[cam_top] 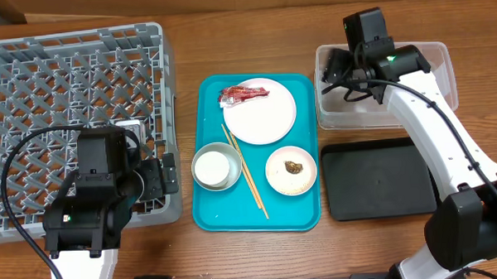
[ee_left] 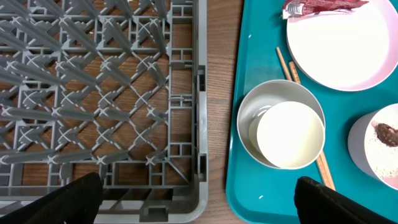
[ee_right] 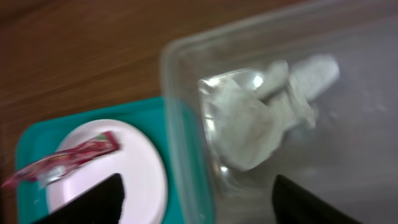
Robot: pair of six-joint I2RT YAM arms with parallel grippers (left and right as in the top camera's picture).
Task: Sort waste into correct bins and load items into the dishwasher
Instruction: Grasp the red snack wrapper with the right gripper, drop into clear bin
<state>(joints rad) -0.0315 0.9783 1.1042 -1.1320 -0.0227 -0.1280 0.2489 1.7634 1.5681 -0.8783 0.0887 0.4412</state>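
The crumpled white tissue point(ee_right: 261, 118) lies in the clear tub point(cam_top: 441, 62). My right gripper point(cam_top: 333, 77) hangs open and empty over the tub's left end, and its jaws point(ee_right: 199, 205) straddle the tub wall point(ee_right: 186, 143). The red wrapper point(cam_top: 244, 94) lies on the white plate point(cam_top: 264, 114). The white cup point(ee_left: 291, 134) sits inside the grey bowl point(cam_top: 215, 167). The pink bowl point(cam_top: 291, 170) holds rice and a brown lump point(ee_left: 387, 132). My left gripper point(ee_left: 199, 205) is open and empty, spanning the corner of the grey dish rack point(cam_top: 65, 113) and the teal tray's edge.
The teal tray point(cam_top: 259, 209) carries the plate, bowls and a pair of chopsticks point(cam_top: 245, 169). The black tray point(cam_top: 378, 179) lies in front of the clear tub, at the right. A strip of bare table separates the rack and the teal tray.
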